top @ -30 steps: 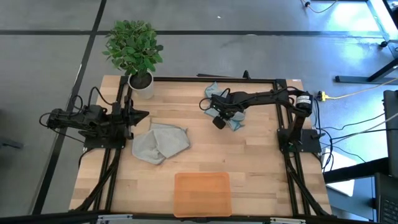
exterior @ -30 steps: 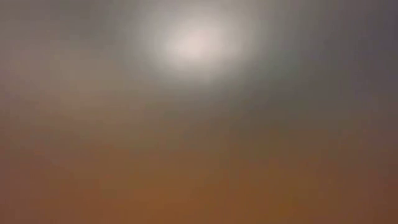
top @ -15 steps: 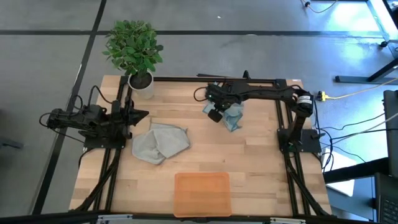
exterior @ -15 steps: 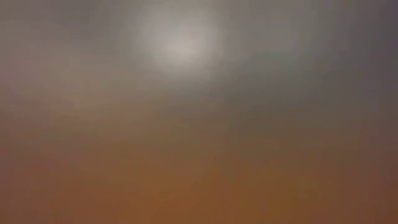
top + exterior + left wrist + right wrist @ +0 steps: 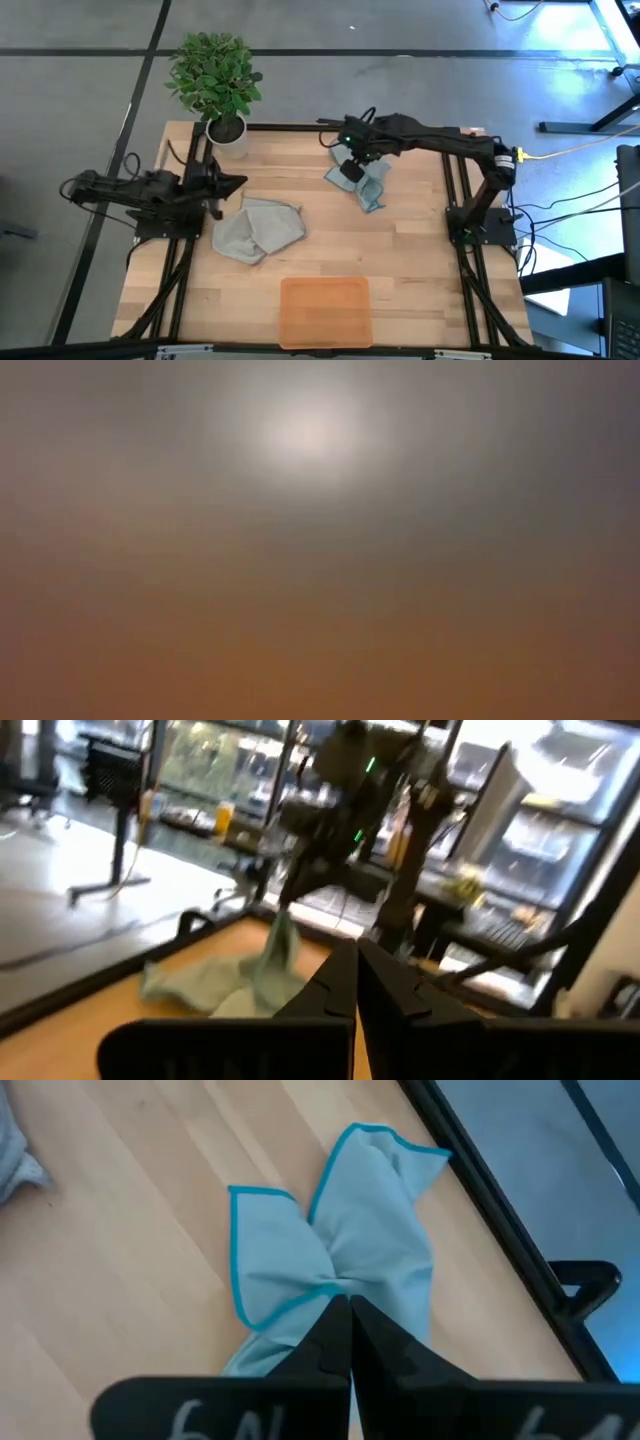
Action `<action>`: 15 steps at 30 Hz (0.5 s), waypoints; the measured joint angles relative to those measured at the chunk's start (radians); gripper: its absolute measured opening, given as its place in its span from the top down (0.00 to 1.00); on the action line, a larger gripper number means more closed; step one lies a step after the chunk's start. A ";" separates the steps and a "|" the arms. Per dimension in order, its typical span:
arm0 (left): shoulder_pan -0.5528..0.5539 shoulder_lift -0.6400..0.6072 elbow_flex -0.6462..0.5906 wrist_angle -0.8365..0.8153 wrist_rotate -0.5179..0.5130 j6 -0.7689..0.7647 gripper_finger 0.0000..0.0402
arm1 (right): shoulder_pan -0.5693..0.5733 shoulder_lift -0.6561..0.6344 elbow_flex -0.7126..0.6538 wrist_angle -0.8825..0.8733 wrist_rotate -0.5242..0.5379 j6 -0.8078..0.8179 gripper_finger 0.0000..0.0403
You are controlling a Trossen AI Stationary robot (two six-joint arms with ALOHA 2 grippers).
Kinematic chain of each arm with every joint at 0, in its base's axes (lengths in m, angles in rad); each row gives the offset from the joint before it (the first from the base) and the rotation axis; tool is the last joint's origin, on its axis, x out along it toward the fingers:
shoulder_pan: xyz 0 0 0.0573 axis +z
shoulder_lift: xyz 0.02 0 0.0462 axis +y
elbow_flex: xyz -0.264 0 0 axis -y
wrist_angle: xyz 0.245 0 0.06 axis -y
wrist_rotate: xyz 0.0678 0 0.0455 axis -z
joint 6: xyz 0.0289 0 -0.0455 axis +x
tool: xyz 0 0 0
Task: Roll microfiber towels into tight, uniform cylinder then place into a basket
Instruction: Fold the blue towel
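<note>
Right end effector pinches the blue towel, apparently lifted; potted plant nearby.

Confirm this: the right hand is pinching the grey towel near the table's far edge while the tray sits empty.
Wrong towel. The right hand is pinching the blue towel, as the right wrist view shows; the grey towel lies untouched mid-table. The tray is indeed empty.

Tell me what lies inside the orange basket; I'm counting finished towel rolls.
Nothing shows inside the basket; the high view sees its whole floor bare. The grey towel lies crumpled on the table, and the right gripper is shut on the blue towel.
</note>
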 joint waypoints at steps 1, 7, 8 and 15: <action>0.001 0.031 0.000 -0.004 -0.006 -0.007 1.00 | 0.000 -0.006 0.000 -0.013 0.001 0.002 1.00; 0.036 0.252 0.046 -0.007 0.008 -0.052 1.00 | 0.003 -0.062 0.000 -0.046 0.014 0.025 1.00; 0.046 0.295 0.065 -0.006 0.017 -0.047 1.00 | 0.003 -0.073 0.000 -0.047 0.015 0.025 1.00; 0.143 0.598 0.256 -0.017 0.187 0.106 1.00 | 0.003 -0.124 0.000 -0.057 0.021 0.026 1.00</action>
